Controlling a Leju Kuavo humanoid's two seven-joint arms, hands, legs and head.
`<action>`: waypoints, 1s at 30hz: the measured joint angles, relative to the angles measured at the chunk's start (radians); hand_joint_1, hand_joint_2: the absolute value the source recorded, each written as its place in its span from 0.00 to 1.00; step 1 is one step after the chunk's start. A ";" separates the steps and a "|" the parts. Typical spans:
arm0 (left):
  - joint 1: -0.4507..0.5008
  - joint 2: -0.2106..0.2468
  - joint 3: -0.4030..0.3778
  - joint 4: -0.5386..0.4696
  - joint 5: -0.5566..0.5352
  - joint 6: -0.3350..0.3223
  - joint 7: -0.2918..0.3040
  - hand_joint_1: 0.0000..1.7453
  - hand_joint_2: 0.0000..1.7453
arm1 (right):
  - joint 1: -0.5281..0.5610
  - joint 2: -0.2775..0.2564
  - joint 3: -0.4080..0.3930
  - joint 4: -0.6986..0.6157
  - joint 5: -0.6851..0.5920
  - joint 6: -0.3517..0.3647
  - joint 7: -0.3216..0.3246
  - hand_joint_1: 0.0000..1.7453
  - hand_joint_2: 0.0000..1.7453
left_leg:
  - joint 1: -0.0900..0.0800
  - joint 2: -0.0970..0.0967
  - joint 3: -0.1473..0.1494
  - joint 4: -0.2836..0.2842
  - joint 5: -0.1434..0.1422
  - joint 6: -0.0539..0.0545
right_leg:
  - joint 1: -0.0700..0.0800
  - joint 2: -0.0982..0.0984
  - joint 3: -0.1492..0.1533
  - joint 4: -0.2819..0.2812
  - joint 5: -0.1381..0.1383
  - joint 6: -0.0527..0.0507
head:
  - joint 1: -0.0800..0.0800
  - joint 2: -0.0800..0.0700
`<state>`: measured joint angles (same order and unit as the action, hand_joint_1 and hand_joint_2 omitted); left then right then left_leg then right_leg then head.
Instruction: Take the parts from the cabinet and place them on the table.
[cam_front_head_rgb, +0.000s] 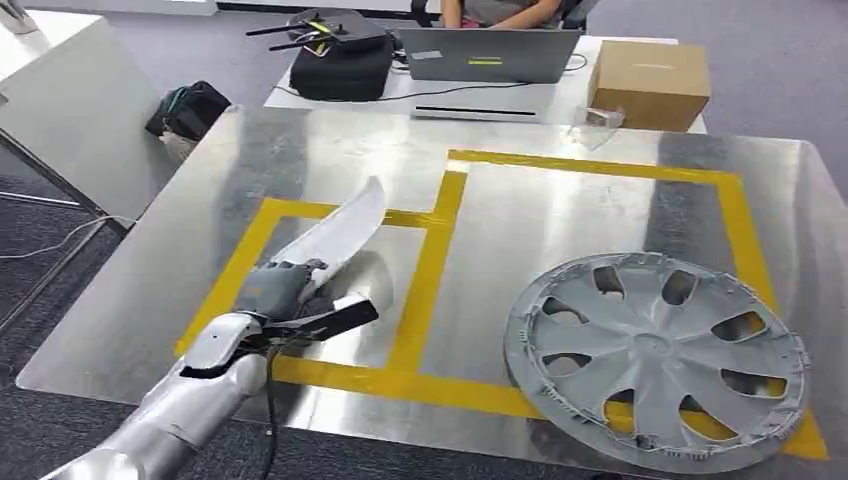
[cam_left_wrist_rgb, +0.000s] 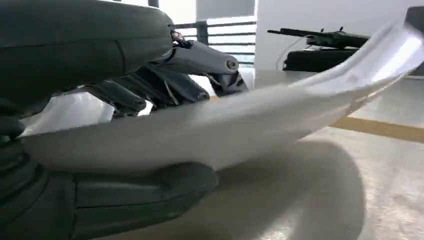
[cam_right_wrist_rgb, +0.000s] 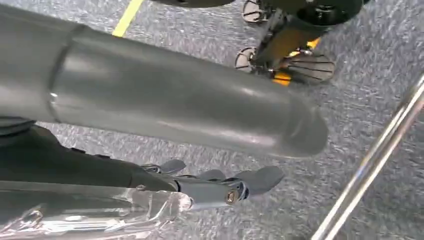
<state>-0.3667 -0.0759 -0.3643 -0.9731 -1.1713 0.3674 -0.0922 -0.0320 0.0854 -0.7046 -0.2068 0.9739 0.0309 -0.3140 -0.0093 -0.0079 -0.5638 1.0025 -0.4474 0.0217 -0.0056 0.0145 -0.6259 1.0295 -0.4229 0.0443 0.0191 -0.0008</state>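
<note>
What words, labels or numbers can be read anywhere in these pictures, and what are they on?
No text can be read.
Grey laptop: a yellow-green sticker and a pale label on its lid, both too blurred to read.
Brown cardboard box: a faint mark on its top, illegible.
Grey plastic wheel cover: a centre emblem, too small to make out.
Curved white plastic panel held by the left hand: no marking visible.

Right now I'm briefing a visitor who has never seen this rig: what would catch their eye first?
Probably the left hand holding a long, curved white part over the left yellow-taped box on the metal table. Next, the grey wheel cover lying flat at the table's near right, across the tape.
</note>
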 joint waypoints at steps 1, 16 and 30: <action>-0.002 0.000 -0.001 0.003 -0.006 0.001 0.005 0.00 1.00 | 0.000 0.000 0.000 0.000 0.000 0.000 0.000 0.00 0.00 | 0.000 0.000 0.000 0.000 0.000 -0.001 | 0.000 0.000 0.000 0.000 0.000 -0.001 | 0.000 0.000; 0.061 -0.018 -0.025 -0.030 0.072 0.117 -0.071 0.00 0.00 | 0.015 0.000 0.000 0.002 -0.014 -0.015 0.015 0.00 0.00 | 0.022 0.012 0.050 -0.089 0.035 -0.003 | -0.015 -0.005 -0.093 0.249 -0.142 0.025 | 0.005 0.000; 0.212 0.000 0.040 -0.275 0.223 0.195 -0.157 0.00 0.00 | 0.022 0.008 -0.028 0.006 -0.035 -0.024 0.025 0.00 0.00 | 0.040 0.002 -0.107 0.248 -0.171 -0.072 | -0.033 0.004 -0.022 0.052 -0.022 -0.006 | -0.011 0.000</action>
<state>-0.1545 -0.0755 -0.3242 -1.2479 -0.9483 0.5623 -0.2495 -0.0097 0.0931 -0.7324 -0.2003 0.9384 0.0065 -0.2892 0.0310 -0.0057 -0.6705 1.2508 -0.6184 -0.0503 -0.0390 0.0185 -0.6475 1.0819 -0.4449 0.0384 0.0084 -0.0008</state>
